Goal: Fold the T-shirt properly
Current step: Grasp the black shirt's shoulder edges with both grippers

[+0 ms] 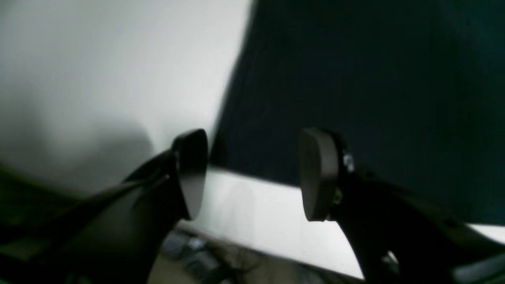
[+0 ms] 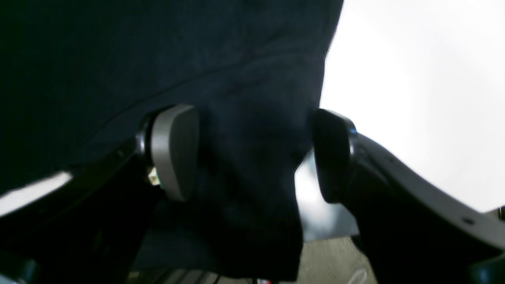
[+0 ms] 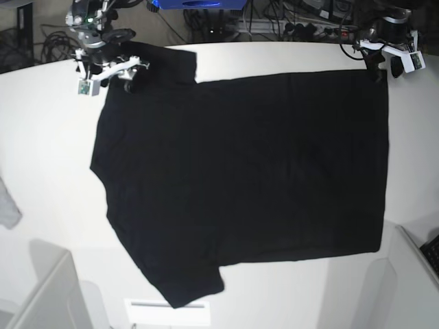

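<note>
The black T-shirt (image 3: 240, 178) lies spread flat on the white table (image 3: 48, 137), plain side up, no print showing. My right gripper (image 3: 129, 74) is at the far left sleeve. In the right wrist view it (image 2: 252, 154) is open, with the sleeve cloth (image 2: 252, 118) well below its two pads, which stand apart from it. My left gripper (image 3: 381, 68) is at the far right corner of the shirt. In the left wrist view it (image 1: 254, 173) is open high above the shirt's corner edge (image 1: 355, 79), holding nothing.
A small grey cloth scrap (image 3: 7, 205) lies at the table's left edge. White box shapes stand at the near left (image 3: 41, 295) and near right (image 3: 418, 274). Cables and gear (image 3: 274, 24) crowd the floor behind the table's far edge.
</note>
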Controlling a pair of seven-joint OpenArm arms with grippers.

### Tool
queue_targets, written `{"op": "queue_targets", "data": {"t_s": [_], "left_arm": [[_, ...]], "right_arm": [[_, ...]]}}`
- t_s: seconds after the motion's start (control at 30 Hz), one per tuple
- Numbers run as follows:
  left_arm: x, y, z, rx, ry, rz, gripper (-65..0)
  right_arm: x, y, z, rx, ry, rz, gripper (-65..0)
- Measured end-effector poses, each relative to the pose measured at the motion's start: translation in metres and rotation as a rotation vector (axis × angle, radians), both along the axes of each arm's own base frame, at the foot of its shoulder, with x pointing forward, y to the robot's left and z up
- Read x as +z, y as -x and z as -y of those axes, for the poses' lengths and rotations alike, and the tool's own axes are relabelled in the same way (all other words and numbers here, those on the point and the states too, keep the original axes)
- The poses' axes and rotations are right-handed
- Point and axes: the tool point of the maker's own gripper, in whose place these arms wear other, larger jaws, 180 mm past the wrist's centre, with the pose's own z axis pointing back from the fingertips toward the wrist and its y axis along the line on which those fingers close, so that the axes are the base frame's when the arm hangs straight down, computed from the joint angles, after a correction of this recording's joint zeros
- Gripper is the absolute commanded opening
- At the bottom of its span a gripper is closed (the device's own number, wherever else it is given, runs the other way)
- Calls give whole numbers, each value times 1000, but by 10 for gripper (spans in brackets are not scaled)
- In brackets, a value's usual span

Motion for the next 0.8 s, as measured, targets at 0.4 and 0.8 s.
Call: {"op": "queue_targets", "data": {"t_s": [0.4, 0.8], "left_arm": [[-34, 36, -38, 114, 44, -55, -293], [-59, 38, -41, 180, 96, -63, -293]], "right_arm": [[-18, 14, 3, -19, -3, -20, -440], [-21, 19, 0, -23, -24, -38, -650]]}}
